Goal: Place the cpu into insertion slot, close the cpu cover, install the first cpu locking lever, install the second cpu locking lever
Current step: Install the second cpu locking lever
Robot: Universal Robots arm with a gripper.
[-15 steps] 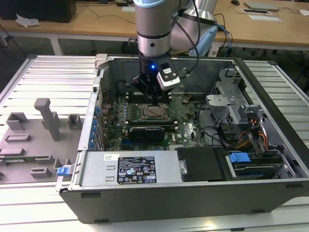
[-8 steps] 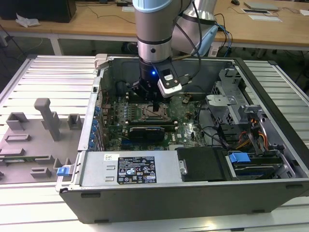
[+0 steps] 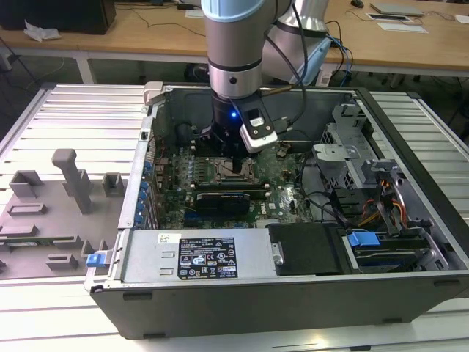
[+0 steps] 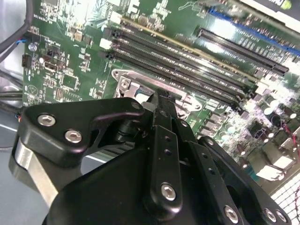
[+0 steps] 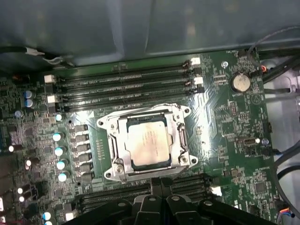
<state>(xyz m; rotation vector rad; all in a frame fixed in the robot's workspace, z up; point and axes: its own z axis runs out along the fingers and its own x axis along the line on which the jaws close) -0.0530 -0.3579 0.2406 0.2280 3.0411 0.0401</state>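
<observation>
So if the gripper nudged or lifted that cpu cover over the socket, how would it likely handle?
The cpu cover looks like thin sheet metal, so probably stiff and light. It lies flat around the cpu on the insertion slot, so it would likely swing on one edge, not slide. Its shiny finish suggests a slippery grip for the gripper.

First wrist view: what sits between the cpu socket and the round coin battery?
In the first wrist view, bare green board with small components lies between the insertion slot and coin battery.
</observation>
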